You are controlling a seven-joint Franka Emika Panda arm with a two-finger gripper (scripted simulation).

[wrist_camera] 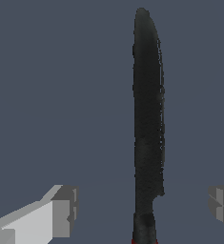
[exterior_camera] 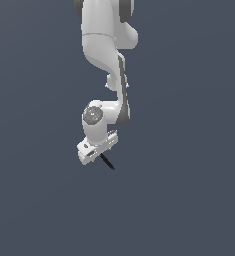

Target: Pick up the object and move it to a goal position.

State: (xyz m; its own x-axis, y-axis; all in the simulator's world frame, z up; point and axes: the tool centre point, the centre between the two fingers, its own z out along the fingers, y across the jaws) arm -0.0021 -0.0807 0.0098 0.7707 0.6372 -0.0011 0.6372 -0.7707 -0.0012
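The object [wrist_camera: 148,119] is a long, thin black blade-like stick, and a trace of red shows at one end by the frame edge. In the wrist view it lies lengthwise between my two fingers. The light grey fingertips [wrist_camera: 63,212] stand well apart on either side and neither touches it. My gripper [wrist_camera: 142,209] is open around it. In the exterior view the object [exterior_camera: 108,162] pokes out as a short black sliver from under the white hand, and my gripper [exterior_camera: 101,151] is low over it. The hand hides the rest of the object there.
A plain dark blue-grey surface [exterior_camera: 189,200] fills both views. The white arm [exterior_camera: 106,45] comes down from the top of the exterior view.
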